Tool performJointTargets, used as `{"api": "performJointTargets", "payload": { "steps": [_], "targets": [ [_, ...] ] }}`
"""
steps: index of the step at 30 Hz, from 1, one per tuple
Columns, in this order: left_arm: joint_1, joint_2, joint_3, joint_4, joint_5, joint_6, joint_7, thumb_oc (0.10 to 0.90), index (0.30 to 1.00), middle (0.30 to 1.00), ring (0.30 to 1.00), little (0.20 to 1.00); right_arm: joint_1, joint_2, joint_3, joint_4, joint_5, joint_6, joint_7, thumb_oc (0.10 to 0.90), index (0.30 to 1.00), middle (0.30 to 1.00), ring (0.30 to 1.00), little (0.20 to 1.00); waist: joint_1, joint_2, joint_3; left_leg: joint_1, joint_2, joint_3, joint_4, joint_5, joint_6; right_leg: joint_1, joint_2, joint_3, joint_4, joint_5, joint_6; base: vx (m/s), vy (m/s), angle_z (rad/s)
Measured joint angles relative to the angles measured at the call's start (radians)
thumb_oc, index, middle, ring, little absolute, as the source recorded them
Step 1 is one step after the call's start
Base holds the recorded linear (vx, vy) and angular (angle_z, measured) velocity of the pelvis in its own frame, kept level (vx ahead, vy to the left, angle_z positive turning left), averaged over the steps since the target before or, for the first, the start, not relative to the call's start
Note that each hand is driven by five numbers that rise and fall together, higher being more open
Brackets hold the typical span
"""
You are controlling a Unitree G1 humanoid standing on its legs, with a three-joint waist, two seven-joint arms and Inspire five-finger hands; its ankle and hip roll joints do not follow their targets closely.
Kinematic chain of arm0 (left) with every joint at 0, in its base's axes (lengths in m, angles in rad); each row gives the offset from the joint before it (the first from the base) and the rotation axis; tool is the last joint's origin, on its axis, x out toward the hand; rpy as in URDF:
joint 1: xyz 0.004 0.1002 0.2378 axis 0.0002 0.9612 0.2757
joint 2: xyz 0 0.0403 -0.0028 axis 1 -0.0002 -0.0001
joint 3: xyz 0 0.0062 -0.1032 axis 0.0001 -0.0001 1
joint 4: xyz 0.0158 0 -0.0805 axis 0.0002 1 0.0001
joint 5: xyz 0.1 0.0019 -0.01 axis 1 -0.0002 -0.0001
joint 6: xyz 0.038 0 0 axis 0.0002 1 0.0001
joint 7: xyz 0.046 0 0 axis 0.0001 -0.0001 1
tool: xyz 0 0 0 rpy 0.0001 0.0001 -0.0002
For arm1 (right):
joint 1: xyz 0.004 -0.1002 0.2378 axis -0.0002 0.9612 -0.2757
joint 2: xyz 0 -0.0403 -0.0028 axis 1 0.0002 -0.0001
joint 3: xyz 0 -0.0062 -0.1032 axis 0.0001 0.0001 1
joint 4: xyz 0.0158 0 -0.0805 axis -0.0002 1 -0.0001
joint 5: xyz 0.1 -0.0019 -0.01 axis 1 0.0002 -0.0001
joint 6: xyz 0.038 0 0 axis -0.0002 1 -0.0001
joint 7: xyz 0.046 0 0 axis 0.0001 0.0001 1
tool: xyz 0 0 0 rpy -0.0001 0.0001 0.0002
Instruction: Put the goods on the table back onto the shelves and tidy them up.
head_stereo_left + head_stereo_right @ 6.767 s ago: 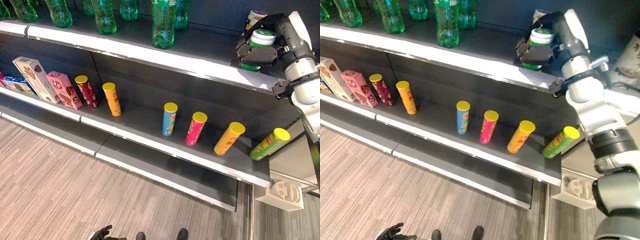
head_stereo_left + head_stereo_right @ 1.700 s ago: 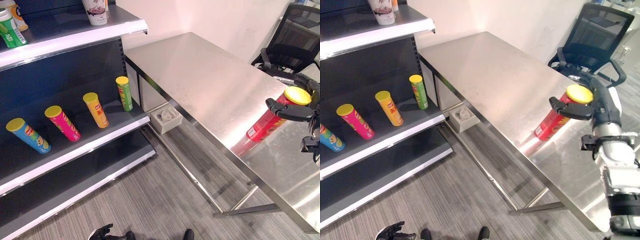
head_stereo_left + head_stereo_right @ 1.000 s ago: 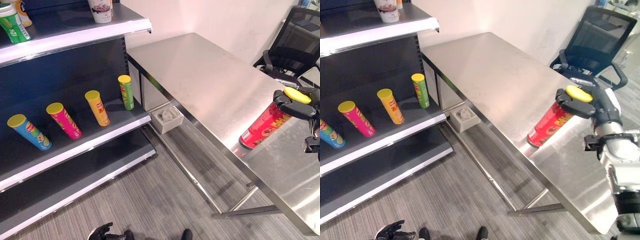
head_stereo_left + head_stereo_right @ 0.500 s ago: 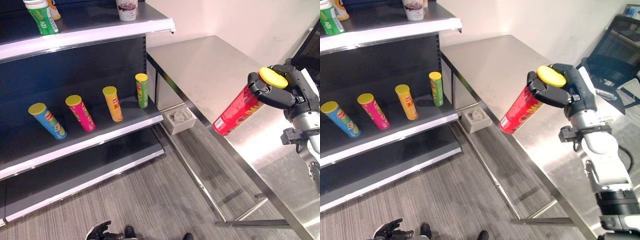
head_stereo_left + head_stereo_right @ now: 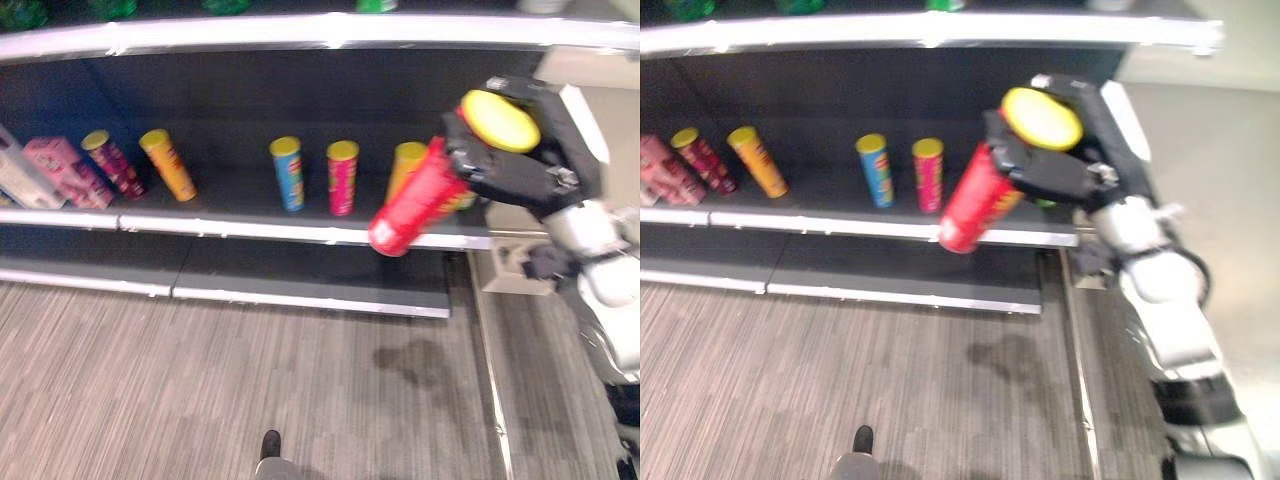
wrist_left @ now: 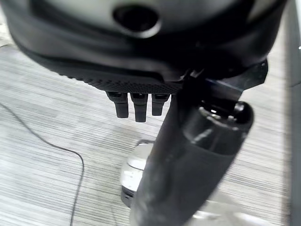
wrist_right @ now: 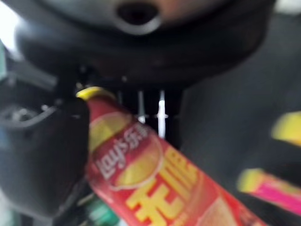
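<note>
The right hand (image 5: 530, 170) grips a red chip can (image 5: 415, 200) tilted, bottom pointing down-left of it toward the shelf (image 5: 250, 225); left hand (image 6: 141, 80) fingers spread, empty

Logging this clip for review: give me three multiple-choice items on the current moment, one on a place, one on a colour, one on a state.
1. Where is the red can?
A. lying on the floor
B. in the right hand, in front of the shelf
C. standing on the shelf

2. What colour is its lid?
A. yellow
B. blue
C. white

3. How is the can oriented?
A. upright
B. lid down
C. tilted, lid uppermost

Answers: 1 B, fingers curl round its upper end; 2 A, the disc shows yellow; 3 C, its base points down-left.
</note>
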Motion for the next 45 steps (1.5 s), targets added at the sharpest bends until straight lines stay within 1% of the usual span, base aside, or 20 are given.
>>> {"api": "performJointTargets", "payload": {
  "steps": [1,2,3,5,6,10,11,12,20,23,26,31,34,35,38,39,40,42,44,45],
  "targets": [
    [-0.074,0.034,0.025,-0.008,0.079,0.006,-0.009,0.8,0.9,0.9,0.9,0.9,0.207,0.103,-0.175,-0.1,-0.076,-0.019,0.009,0.4,0.3,0.3,0.3,0.3,-0.018,-0.069,0.009,-0.12,-0.112,-0.007,0.109,-0.033,0.092,0.024,-0.074,-0.03,0.017,0.089,-0.09,-0.11,0.38,2.27],
    [-0.059,0.036,-0.014,-0.007,0.093,-0.005,-0.012,0.8,0.9,0.9,0.9,0.9,0.194,0.122,-0.153,-0.105,-0.092,0.006,-0.019,0.4,0.3,0.3,0.3,0.3,-0.07,-0.046,-0.002,-0.112,-0.158,-0.016,0.072,-0.031,0.144,0.024,-0.112,0.044,0.076,0.102,-0.071,-0.09,0.359,1.22],
    [-0.057,0.042,-0.045,-0.002,0.093,-0.007,-0.021,0.8,0.9,0.9,0.9,0.9,0.164,0.12,-0.114,-0.101,-0.104,0.015,-0.028,0.4,0.3,0.3,0.3,0.3,-0.073,-0.039,-0.003,-0.069,-0.166,-0.013,0.041,-0.002,0.124,-0.015,-0.136,0.136,0.112,0.116,-0.047,-0.05,0.248,0.02],
    [-0.067,0.059,-0.052,-0.006,0.111,-0.012,-0.018,0.8,0.9,0.9,0.9,0.9,0.152,0.049,-0.069,-0.135,-0.126,0.01,-0.011,0.4,0.3,0.3,0.3,0.3,-0.087,-0.026,-0.001,-0.06,-0.21,-0.002,0.028,-0.002,0.168,-0.061,-0.156,0.293,0.168,0.152,-0.055,-0.02,0.161,-0.23],
    [-0.101,0.086,-0.037,-0.022,0.111,-0.013,-0.012,0.8,0.9,0.9,0.9,0.9,0.152,0.014,-0.059,-0.143,-0.176,0.001,0.001,0.4,0.3,0.3,0.3,0.3,-0.104,0.0,0.014,-0.039,-0.186,-0.018,0.008,0.008,0.187,-0.077,-0.13,0.344,0.178,0.03,0.017,-0.05,0.214,0.19],
    [-0.143,0.126,-0.034,-0.068,0.11,-0.039,-0.009,0.8,0.9,0.9,0.9,0.9,0.144,0.033,-0.056,-0.144,-0.197,-0.002,0.0,0.4,0.3,0.3,0.3,0.3,-0.111,-0.003,0.022,-0.019,-0.171,-0.056,0.004,0.012,0.192,-0.047,0.043,0.292,-0.014,0.009,0.003,-0.03,0.136,0.39],
    [-0.155,0.133,-0.032,-0.084,0.111,-0.043,-0.011,0.8,0.9,0.9,0.9,0.9,0.137,0.028,-0.045,-0.143,-0.218,-0.004,0.001,0.4,0.3,0.3,0.3,0.3,-0.128,-0.023,0.02,-0.02,-0.189,-0.099,0.006,0.014,0.189,-0.036,0.136,0.323,-0.073,0.005,-0.017,0.03,0.091,0.79],
    [-0.159,0.111,-0.032,-0.082,0.11,-0.042,-0.009,0.8,0.9,0.9,0.9,0.9,0.133,0.016,-0.038,-0.141,-0.23,-0.004,0.003,0.4,0.3,0.3,0.3,0.3,-0.133,-0.017,0.017,-0.015,-0.198,-0.116,0.005,0.014,0.188,-0.012,0.154,0.323,-0.097,0.01,-0.086,0.02,0.105,0.87],
    [-0.099,0.013,-0.072,-0.126,0.079,-0.029,-0.011,0.8,0.9,0.9,0.9,0.9,0.043,0.014,0.03,-0.158,-0.38,-0.009,-0.005,0.4,0.3,0.3,0.3,0.3,-0.122,-0.022,0.021,-0.079,-0.194,-0.184,0.038,0.032,0.132,0.007,0.187,0.298,-0.145,0.018,-0.089,-0.08,-0.016,0.31],
    [-0.156,0.052,-0.071,-0.182,0.026,-0.031,-0.008,0.8,0.9,0.9,0.9,0.9,0.0,0.018,0.065,-0.151,-0.41,-0.012,-0.015,0.4,0.3,0.3,0.3,0.3,-0.116,-0.05,0.098,-0.246,-0.196,-0.185,0.291,0.011,0.106,-0.022,0.17,0.279,-0.13,0.025,-0.11,0.06,0.12,0.31],
    [-0.151,0.032,-0.067,-0.178,-0.011,-0.03,0.001,0.8,0.9,0.9,0.9,0.9,-0.004,0.015,0.105,-0.123,-0.457,-0.006,-0.014,0.4,0.3,0.3,0.3,0.3,-0.084,-0.039,0.116,-0.244,-0.166,-0.172,0.286,-0.034,0.111,-0.024,0.175,0.306,-0.135,0.023,-0.129,0.13,0.187,-0.24],
    [-0.135,0.06,-0.004,-0.147,-0.05,-0.017,0.04,0.8,0.9,0.9,0.9,0.9,0.01,0.079,0.111,-0.106,-0.471,0.009,-0.027,0.4,0.3,0.3,0.3,0.3,-0.107,-0.034,0.131,-0.247,0.095,-0.296,0.116,-0.017,0.007,-0.039,0.159,0.434,-0.139,0.027,-0.079,0.27,0.423,-0.42],
    [-0.134,0.042,-0.009,-0.146,-0.05,-0.009,0.045,0.8,0.9,0.9,0.9,0.9,0.01,0.075,0.102,-0.106,-0.477,0.015,-0.027,0.4,0.3,0.3,0.3,0.3,-0.095,-0.022,0.127,-0.183,0.028,-0.319,0.067,-0.01,0.003,-0.018,0.063,0.499,-0.139,0.036,-0.037,0.24,0.54,-0.6],
    [-0.147,0.053,-0.008,-0.135,-0.049,-0.007,0.045,0.8,0.9,0.9,0.9,0.9,0.024,0.109,0.09,-0.108,-0.487,0.017,-0.029,0.4,0.3,0.3,0.3,0.3,-0.096,-0.06,0.133,-0.178,-0.029,-0.314,0.088,0.012,-0.042,-0.01,0.006,0.509,-0.136,0.048,-0.04,0.13,0.521,-0.18],
    [-0.204,0.093,-0.058,-0.147,-0.043,-0.015,0.044,0.8,0.9,0.9,0.9,0.9,0.076,0.164,0.087,-0.172,-0.515,0.035,-0.03,0.4,0.3,0.3,0.3,0.3,-0.119,-0.085,0.13,-0.228,-0.161,-0.267,0.208,-0.04,0.083,-0.093,-0.113,0.508,-0.017,0.212,-0.134,0.02,0.451,0.04],
    [-0.212,0.132,-0.074,-0.175,-0.036,-0.021,0.046,0.8,0.9,0.9,0.9,0.9,0.063,0.19,0.126,-0.177,-0.518,0.034,-0.03,0.4,0.3,0.3,0.3,0.3,-0.096,-0.078,0.128,-0.217,-0.182,-0.211,0.242,-0.065,0.137,-0.158,-0.114,0.506,0.045,0.221,-0.084,-0.01,0.844,-1.3],
    [-0.179,0.141,-0.053,-0.211,-0.025,-0.022,0.045,0.8,0.9,0.9,0.9,0.9,-0.002,0.193,0.208,-0.162,-0.536,0.034,-0.035,0.4,0.3,0.3,0.3,0.3,-0.064,-0.061,0.126,-0.156,-0.2,-0.111,0.215,-0.076,0.18,-0.19,-0.162,0.259,0.124,0.312,-0.156,-0.01,0.778,-1.01],
    [-0.165,0.118,-0.029,-0.239,-0.025,-0.022,0.049,0.8,0.9,0.9,0.9,0.9,-0.008,0.16,0.217,-0.16,-0.537,0.013,-0.035,0.4,0.3,0.3,0.3,0.3,-0.072,0.01,0.099,-0.124,-0.211,-0.13,0.139,-0.049,0.225,-0.202,-0.053,0.305,0.207,0.071,-0.047,0.0,0.321,-0.2],
    [-0.119,0.118,-0.023,-0.26,-0.026,-0.035,0.045,0.8,0.9,0.9,0.9,0.9,-0.042,0.127,0.219,-0.147,-0.542,0.013,-0.034,0.4,0.3,0.3,0.3,0.3,-0.061,0.024,0.091,-0.072,-0.22,-0.109,0.037,0.001,0.236,-0.224,0.096,0.31,0.276,-0.06,-0.038,0.0,0.205,-0.09],
    [-0.097,0.114,-0.024,-0.245,-0.026,-0.032,0.046,0.8,0.9,0.9,0.9,0.9,-0.064,0.131,0.221,-0.124,-0.543,0.013,-0.037,0.4,0.3,0.3,0.3,0.3,-0.06,0.006,0.081,-0.07,-0.25,-0.102,0.035,0.0,0.236,-0.207,0.13,0.232,0.227,-0.072,-0.059,0.01,0.173,-0.24]
  ]
}}
